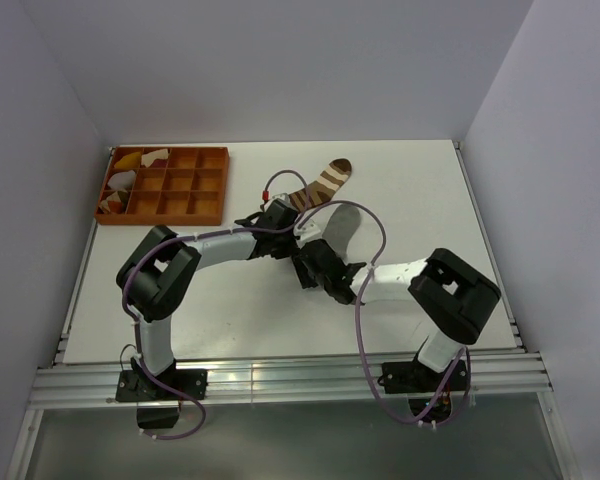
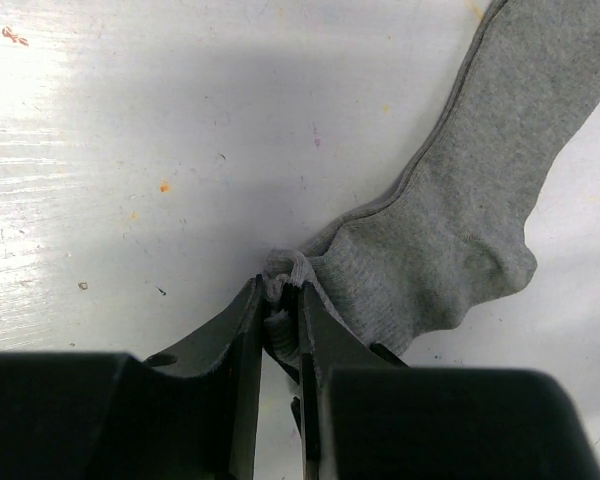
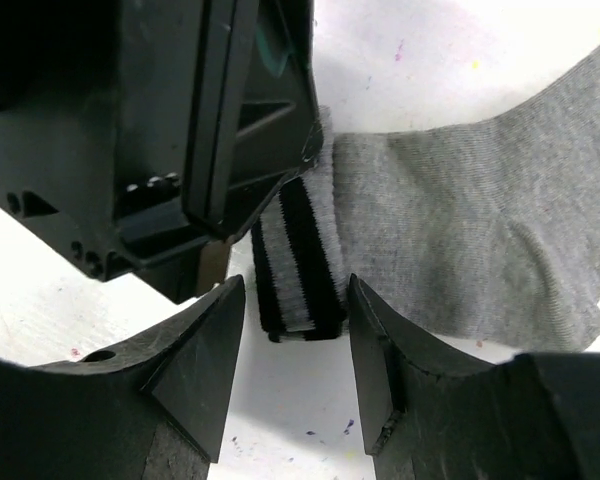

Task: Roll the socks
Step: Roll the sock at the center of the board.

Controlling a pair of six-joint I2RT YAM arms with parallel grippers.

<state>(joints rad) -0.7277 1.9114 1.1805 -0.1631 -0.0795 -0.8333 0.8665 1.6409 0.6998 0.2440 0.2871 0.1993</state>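
Socks both lie on the white tabletop (image 1: 430, 200), around its middle and toward the far side.

Grey sock (image 2: 450, 230): flat on the surface, with the body running away from the arms and the heel bulging to one side. Its dark-striped cuff (image 3: 298, 265) is the end nearest the arms. That end is bunched into a short, thick band raised off the surface.

Left hand (image 2: 280, 300): fingers almost together. The narrow slit between them is filled by a tuft of grey knit at the cuff's edge, so it has hold of the grey sock there.

Right hand (image 3: 295, 315): fingers apart, one on each side of the striped cuff band, which sits between the tips. A slight gap shows on one side; on the other I cannot tell whether the pad touches the fabric. It is not clamped. The left hand's black body sits just beyond the cuff, so the two hands face each other over that end of the sock.

Brown sock (image 1: 325, 183): white-striped, lying beyond the hands and angled toward the far right. Its near end is close to the grey sock; from above I cannot tell whether they overlap.

Orange compartment tray (image 1: 223, 186): at the far left corner, well apart from both socks. Yellow and white cloth pieces (image 1: 128, 160) sit in its left compartments.
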